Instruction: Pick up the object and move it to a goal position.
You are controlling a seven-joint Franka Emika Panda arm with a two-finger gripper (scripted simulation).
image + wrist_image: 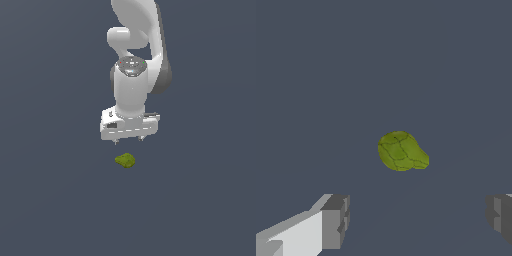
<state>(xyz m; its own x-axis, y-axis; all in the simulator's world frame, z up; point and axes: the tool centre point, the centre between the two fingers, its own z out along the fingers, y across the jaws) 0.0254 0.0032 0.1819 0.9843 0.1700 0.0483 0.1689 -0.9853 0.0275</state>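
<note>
The object [125, 160] is a small lumpy olive-green blob lying on the dark grey floor. In the wrist view the object [402, 151] sits near the middle, apart from both fingertips. My white gripper [128, 140] hangs a little above the object, pointing down. Its jaws stand wide apart and hold nothing. In the wrist view the gripper [418, 220] shows two grey fingertips [336, 220], one at each side.
The white arm [135, 45] rises behind the gripper at the top of the exterior view. The dark grey floor [50, 200] stretches all around.
</note>
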